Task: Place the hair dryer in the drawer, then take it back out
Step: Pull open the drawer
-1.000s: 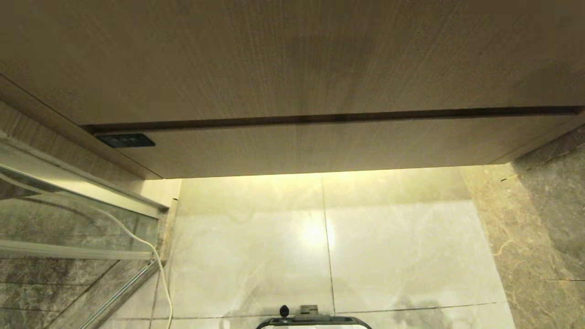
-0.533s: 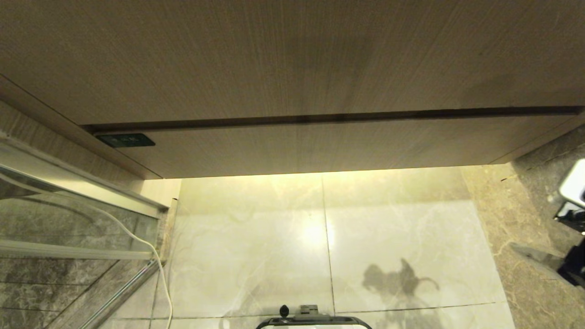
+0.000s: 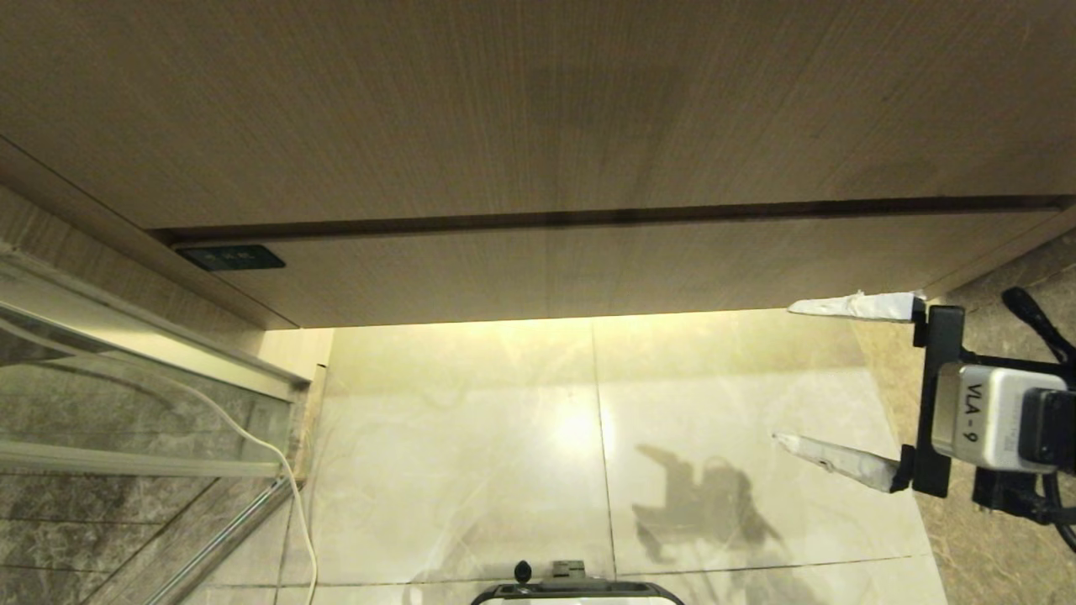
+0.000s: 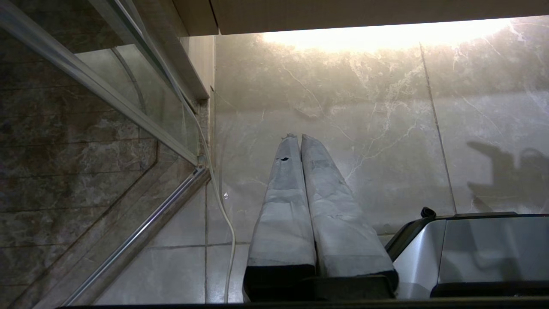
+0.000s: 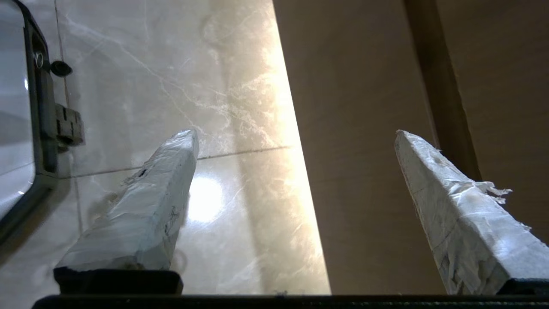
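The right gripper [image 3: 783, 373] is held wide and empty just beside the closed drawer [image 3: 588, 273], whose long front runs crosswise above the upper fingertip; no hair dryer is seen; left gripper [image 4: 296, 137] closed

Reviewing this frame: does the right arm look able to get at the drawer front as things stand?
Probably yes. The right gripper stands open, empty, near the right end of the closed drawer, with nothing visible between them. The hair dryer is not in view.
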Motion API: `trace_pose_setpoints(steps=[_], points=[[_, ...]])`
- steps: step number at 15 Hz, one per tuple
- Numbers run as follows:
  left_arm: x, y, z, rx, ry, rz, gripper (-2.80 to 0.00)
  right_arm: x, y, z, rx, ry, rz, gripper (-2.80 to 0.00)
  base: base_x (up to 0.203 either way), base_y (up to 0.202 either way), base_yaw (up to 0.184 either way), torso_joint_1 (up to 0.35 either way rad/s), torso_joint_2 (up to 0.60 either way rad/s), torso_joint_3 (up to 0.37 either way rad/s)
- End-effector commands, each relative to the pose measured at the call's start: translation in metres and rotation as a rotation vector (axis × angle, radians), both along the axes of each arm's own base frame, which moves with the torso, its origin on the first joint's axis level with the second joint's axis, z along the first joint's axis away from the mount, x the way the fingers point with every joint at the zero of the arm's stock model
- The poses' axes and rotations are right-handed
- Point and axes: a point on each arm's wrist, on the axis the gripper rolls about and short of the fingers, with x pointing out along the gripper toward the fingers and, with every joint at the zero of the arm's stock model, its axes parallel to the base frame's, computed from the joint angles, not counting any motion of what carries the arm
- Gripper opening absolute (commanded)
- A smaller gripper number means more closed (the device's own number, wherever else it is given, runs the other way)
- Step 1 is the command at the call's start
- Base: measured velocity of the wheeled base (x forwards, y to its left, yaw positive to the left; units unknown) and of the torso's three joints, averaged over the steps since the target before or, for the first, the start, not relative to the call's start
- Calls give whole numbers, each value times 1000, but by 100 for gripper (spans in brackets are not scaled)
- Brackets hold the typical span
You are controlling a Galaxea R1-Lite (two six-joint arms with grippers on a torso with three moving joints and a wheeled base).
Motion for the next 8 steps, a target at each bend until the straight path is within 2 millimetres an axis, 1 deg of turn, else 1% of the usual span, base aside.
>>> trace_pose_setpoints(steps=[1,2,3,5,6,7,8], points=[[0,0,0,0,2,0,-280,26,2,-10,-37,9,-24,0,0,0,0,0,0,0],[0,0,0,0,2,0,-280,33,3,-8,-52,-26,-47,0,0,0,0,0,0,0],[0,0,0,0,2,0,-280,49,6,-8,-85,-56,-89,0,0,0,0,0,0,0],[0,0,0,0,2,0,-280,73,11,3,-120,-129,-173,0,0,0,0,0,0,0],[0,0,0,0,2,0,-280,79,12,4,-131,-142,-200,0,0,0,0,0,0,0],[0,0,0,0,2,0,-280,88,15,11,-127,-154,-230,0,0,0,0,0,0,0],[0,0,0,0,2,0,-280,94,16,11,-131,-138,-260,0,0,0,0,0,0,0]])
